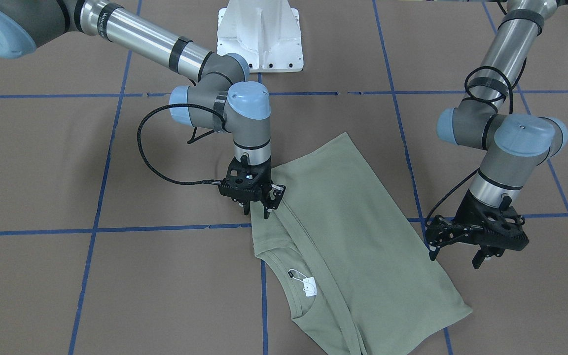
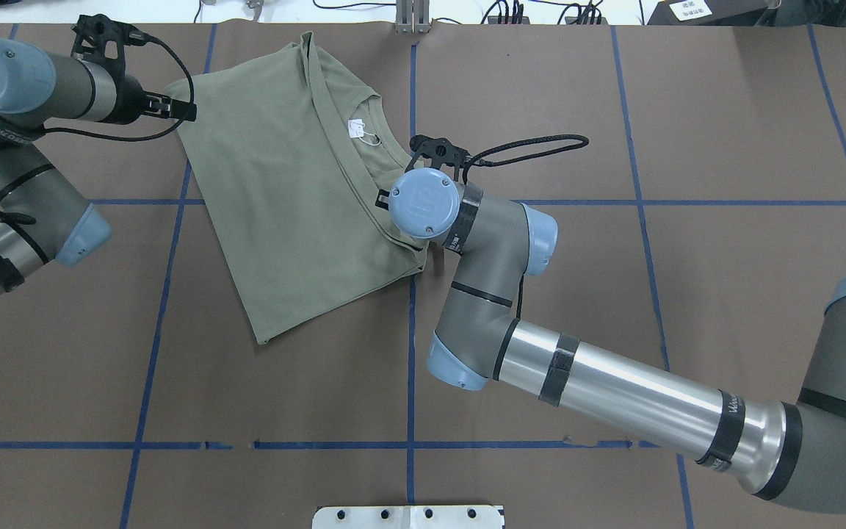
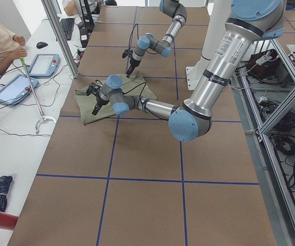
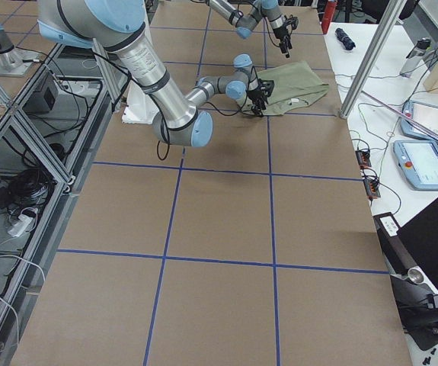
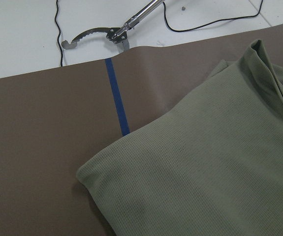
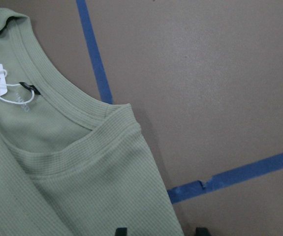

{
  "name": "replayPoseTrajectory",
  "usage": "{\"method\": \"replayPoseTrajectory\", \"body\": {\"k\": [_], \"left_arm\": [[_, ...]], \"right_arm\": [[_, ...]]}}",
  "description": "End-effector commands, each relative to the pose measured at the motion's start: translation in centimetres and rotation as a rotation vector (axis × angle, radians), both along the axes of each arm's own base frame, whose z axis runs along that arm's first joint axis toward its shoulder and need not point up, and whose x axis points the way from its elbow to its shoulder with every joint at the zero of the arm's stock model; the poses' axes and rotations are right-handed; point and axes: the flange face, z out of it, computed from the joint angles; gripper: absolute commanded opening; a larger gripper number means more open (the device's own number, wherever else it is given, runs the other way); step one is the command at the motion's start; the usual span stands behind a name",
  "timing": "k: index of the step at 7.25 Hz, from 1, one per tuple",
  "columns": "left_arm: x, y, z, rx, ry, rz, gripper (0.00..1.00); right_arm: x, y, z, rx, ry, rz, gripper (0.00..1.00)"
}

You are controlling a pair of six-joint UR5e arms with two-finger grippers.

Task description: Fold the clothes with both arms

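Surface: brown paper-covered table (image 1: pixel 42 162) marked into squares by blue tape (image 1: pixel 97 230).
Right fingers: the right gripper (image 1: pixel 256 211) points down at a tilt with its fingertips (image 6: pixel 120 231) spread apart, gripping nothing. The shirt's shoulder edge lies between the two tips. Whether the tips touch the cloth cannot be told.
Left fingers: the left gripper (image 1: pixel 454 259) is also released, its fingers set wide and holding nothing. It hangs tilted, well above the table.
Beside the right fingers: the ribbed round collar (image 6: pixel 77 105) starts just beyond the tips, and a white tag (image 1: pixel 308 286) on a loop sits inside it.
Beside the left fingers: the shirt's long side edge is near the tips but apart from them, directly below the fingers.
Shirt: the sage-green knit shirt (image 1: pixel 358 222) lies flat between the two grippers, folded into one long panel. A raised fold line runs down its length from the collar. It sits slanted across the tape lines.
Arms: the right arm (image 1: pixel 141 34) and the left arm (image 1: pixel 506 54) are silver tubes with grey joints and light-blue caps.
Further out: a white pedestal (image 1: pixel 259 34) stands at the table's robot side, and a metal grabber tool (image 5: pixel 116 34) lies on a white bench past the table's edge.
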Motion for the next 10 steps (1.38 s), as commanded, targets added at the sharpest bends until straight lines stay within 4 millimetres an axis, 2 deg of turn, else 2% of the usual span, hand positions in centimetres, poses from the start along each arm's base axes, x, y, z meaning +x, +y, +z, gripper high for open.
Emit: {"method": "replayPoseTrajectory", "body": {"k": [1,4,5,6,7,8,9,10], "left_arm": [[0.4,0.2,0.0,-0.006,0.004,0.003,1.0],[0.9,0.5,0.1,-0.02,0.013,-0.001,1.0],[0.9,0.5,0.0,-0.019,0.014,-0.001,1.0],[0.9,0.5,0.0,-0.018,0.015,-0.001,1.0],[1.1,0.6,0.1,-0.019,0.014,0.002,1.0],[1.4,0.8,0.0,-0.018,0.015,0.006,1.0],[1.5,0.8,-0.1,-0.016,0.016,0.008,1.0],[1.5,0.8,-0.1,-0.016,0.016,0.008,1.0]], "right_arm": [[0.0,0.0,-0.4,-0.003,-0.007,0.003,0.0],[0.7,0.3,-1.2,0.006,-0.029,-0.001,0.0],[2.2,1.1,-1.3,-0.002,-0.016,-0.001,0.0],[4.2,4.8,-1.6,0.002,-0.02,-0.023,0.0],[6.5,10.3,-0.4,0.014,-0.024,-0.053,0.0],[8.2,15.8,-0.1,0.039,-0.025,-0.055,0.0],[9.4,19.8,0.4,0.042,-0.021,-0.059,0.0],[10.4,22.6,1.7,0.054,-0.013,-0.069,0.0]]}}
